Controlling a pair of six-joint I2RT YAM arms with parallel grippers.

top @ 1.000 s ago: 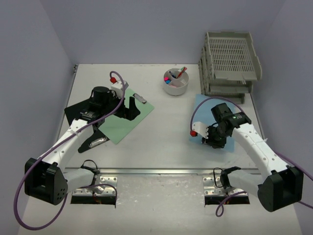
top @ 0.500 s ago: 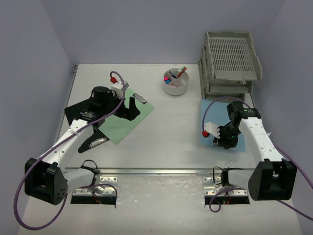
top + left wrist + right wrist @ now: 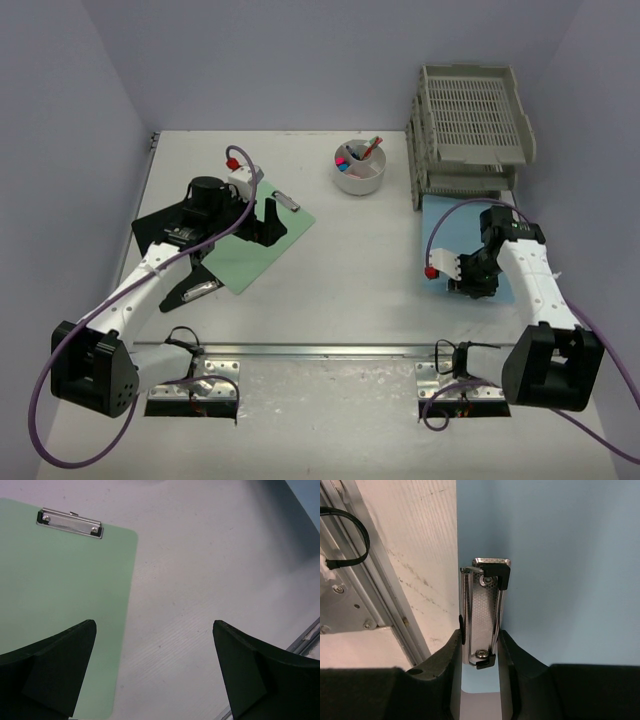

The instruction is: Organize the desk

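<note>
A flat white tabletop point(image 3: 350, 270) fills the floor of a booth with pale lilac walls point(image 3: 300, 60). A metal rail point(image 3: 330, 349) runs along its near edge, just in front of the two arm bases.

The tabletop lies directly under both claws. On its right side the right claw point(image 3: 470, 285) is down low on a blue clipboard point(image 3: 440, 220). In the wrist view its fingers point(image 3: 480, 640) are pressed against either side of the board's metal clip point(image 3: 485, 610), pinching it at the edge nearest the rail.

On the left, the left claw point(image 3: 258, 222) hangs spread wide over the right edge of a green clipboard point(image 3: 255, 255), holding nothing. Bare tabletop shows between its fingers point(image 3: 154, 630).

Grey stacked trays point(image 3: 465, 130) stand at the far right, just beyond the blue clipboard. Whether the board touches their foot cannot be told. A white bowl point(image 3: 360, 170) of small coloured items sits left of the trays. A black board with a silver clip point(image 3: 195, 288) lies beneath the left arm, beside the green one.
</note>
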